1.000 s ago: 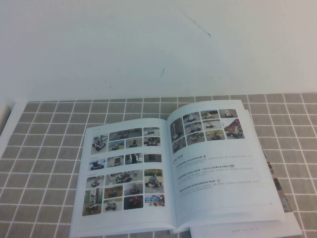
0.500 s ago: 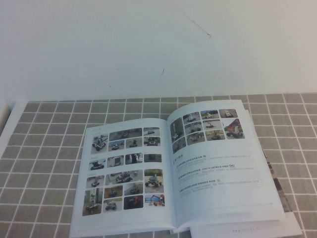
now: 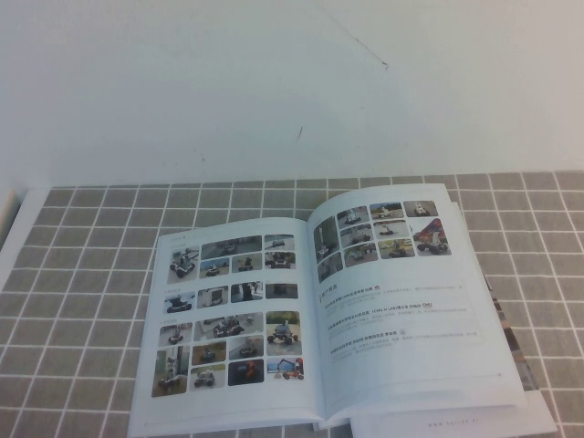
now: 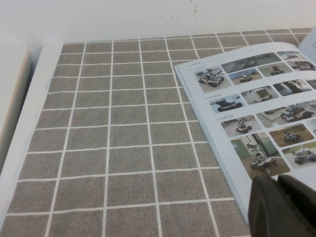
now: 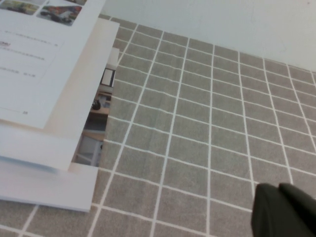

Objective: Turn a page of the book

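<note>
The book (image 3: pixel 401 310) lies open and flat on the grey tiled table. The page (image 3: pixel 233 310) lies flat as the left-hand leaf, its grid of colour photos facing up; it also shows in the left wrist view (image 4: pixel 256 113). The right-hand leaf (image 3: pixel 406 301) has a few photos on top and text below. My left gripper (image 4: pixel 277 185) is shut and empty, well above the table, on the near side of the book. My right gripper (image 5: pixel 279 190) is shut and empty over bare tiles, to the right of the book (image 5: pixel 39 64). Neither gripper shows in the high view.
Colourful-edged magazine sheets (image 3: pixel 511 338) stick out from under the book on the right, also in the right wrist view (image 5: pixel 94 133). A white wall (image 3: pixel 292 82) stands behind the table. A white ledge (image 4: pixel 15 98) borders the table's left side.
</note>
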`<action>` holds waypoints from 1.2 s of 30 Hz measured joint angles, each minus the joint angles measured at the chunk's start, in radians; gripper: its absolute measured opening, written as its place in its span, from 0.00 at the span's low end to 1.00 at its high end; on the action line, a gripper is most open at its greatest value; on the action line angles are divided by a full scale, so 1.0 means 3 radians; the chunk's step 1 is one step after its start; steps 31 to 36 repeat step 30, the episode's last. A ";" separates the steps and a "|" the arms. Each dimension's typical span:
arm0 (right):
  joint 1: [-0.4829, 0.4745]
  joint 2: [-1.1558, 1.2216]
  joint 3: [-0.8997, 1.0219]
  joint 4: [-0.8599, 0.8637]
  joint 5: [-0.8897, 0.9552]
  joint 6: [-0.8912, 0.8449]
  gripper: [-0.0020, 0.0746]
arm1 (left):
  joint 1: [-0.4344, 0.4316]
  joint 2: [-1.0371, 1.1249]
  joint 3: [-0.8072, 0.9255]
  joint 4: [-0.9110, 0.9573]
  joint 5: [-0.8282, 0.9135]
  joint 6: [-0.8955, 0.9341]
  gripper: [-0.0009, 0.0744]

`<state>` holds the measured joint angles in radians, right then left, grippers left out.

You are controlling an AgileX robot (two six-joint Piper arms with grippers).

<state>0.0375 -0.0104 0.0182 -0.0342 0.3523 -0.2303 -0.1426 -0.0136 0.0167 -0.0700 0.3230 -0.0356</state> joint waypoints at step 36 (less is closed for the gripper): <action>0.0000 -0.0006 0.0000 -0.0123 -0.0005 0.0006 0.02 | 0.0098 0.0000 0.0000 0.0000 0.0008 0.0000 0.01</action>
